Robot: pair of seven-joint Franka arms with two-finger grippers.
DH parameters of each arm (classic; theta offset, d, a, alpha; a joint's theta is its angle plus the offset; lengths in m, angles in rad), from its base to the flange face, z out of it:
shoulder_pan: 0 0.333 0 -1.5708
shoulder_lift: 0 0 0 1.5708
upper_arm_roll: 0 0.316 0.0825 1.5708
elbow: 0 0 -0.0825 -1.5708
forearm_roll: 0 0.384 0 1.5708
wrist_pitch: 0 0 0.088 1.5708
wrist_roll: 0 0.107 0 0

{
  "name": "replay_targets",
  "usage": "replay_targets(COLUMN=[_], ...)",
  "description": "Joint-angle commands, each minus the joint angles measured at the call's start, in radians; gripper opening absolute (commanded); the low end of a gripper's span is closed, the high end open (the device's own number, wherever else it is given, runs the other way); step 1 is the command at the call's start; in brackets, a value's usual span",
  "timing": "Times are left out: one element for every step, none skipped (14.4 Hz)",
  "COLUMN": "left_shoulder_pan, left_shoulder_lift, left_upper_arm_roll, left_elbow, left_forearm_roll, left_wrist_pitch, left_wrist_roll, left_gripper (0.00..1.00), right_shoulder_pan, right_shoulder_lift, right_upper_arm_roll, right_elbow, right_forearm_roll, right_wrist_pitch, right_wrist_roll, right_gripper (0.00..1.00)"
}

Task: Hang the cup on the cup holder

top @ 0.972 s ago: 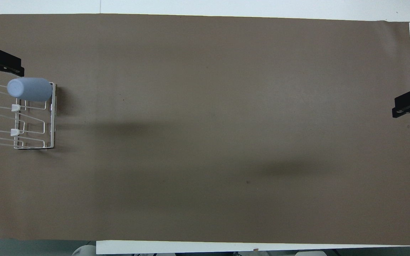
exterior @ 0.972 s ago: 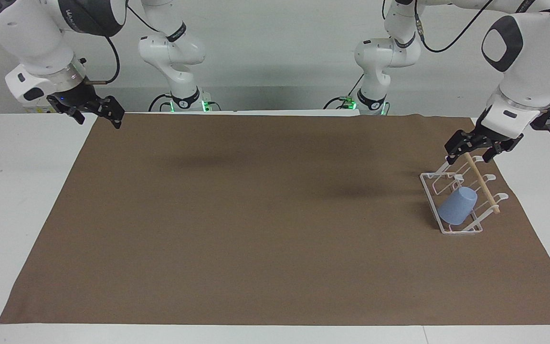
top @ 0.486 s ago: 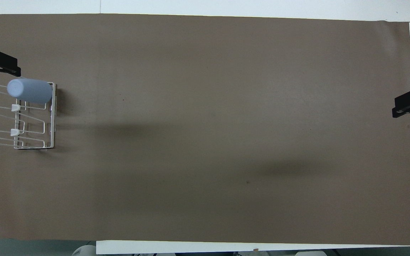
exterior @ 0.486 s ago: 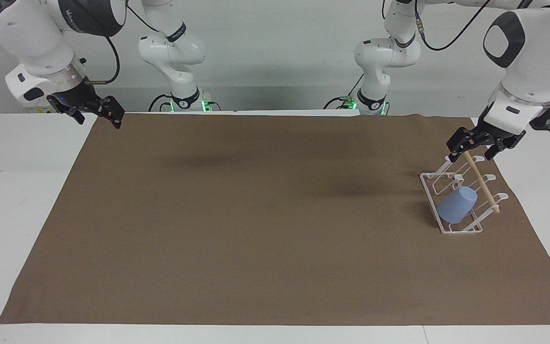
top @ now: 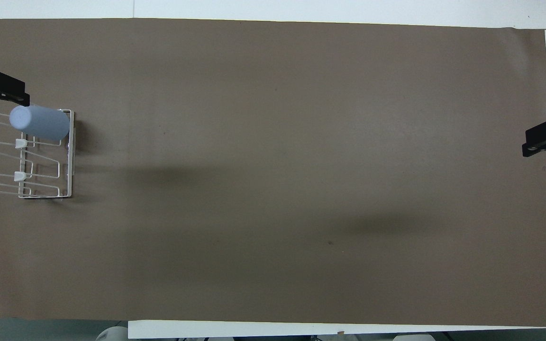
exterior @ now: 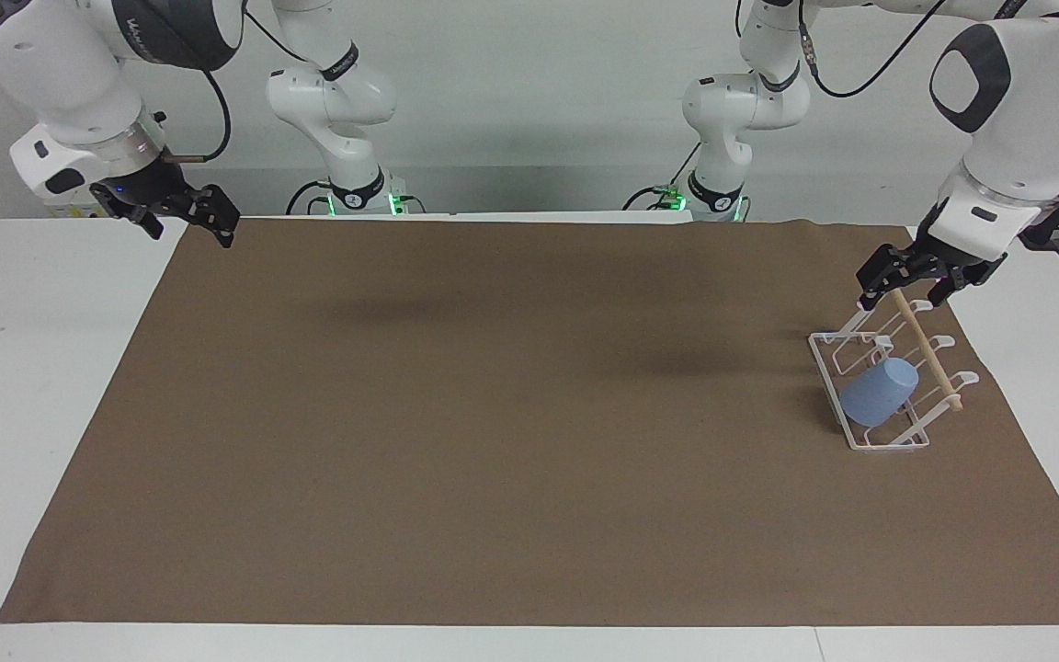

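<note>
Already the cup (exterior: 878,393) sits hung on the cup holder (exterior: 870,439): it is slipped mouth-down over one of the angled prongs and leans toward the wooden dowel (exterior: 927,351) at the top of the rack. The holder stands on the brown mat (exterior: 511,423), close to the mat's edge at the left arm's end of the table.

The left gripper (exterior: 928,279) hovers over the end of the dowel that is farther from the robots. Its fingers are spread and hold nothing, and it does not touch the cup. I judge the step in hand to be the release and retreat after hanging. The next move asks only for a clean lift away, without catching the dowel or the wires.

The right gripper (exterior: 182,211) waits, open and empty, over the mat's edge at the right arm's end.
</note>
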Motion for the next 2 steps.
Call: replay_targets(left_shoulder_pan=[0.007, 0.007], left_shoulder_lift=[-0.030, -0.030], left_upper_arm_roll=[-0.001, -0.001], left_elbow=[-0.027, -0.026], left_forearm_roll=[-0.011, -0.011], left_wrist_pitch=[-0.002, -0.005], left_wrist_roll=[-0.001, -0.001], left_gripper=[1.00, 1.00], right_shoulder_pan=[0.000, 0.000], right_shoulder_lift=[-0.015, -0.015], right_upper_arm_roll=[-0.001, -0.001], right_elbow=[-0.011, -0.011], right_forearm_roll=[-0.001, -0.001], right_wrist_pitch=[-0.010, -0.010], right_wrist_roll=[-0.022, -0.021], right_gripper=[0.99, 0.99])
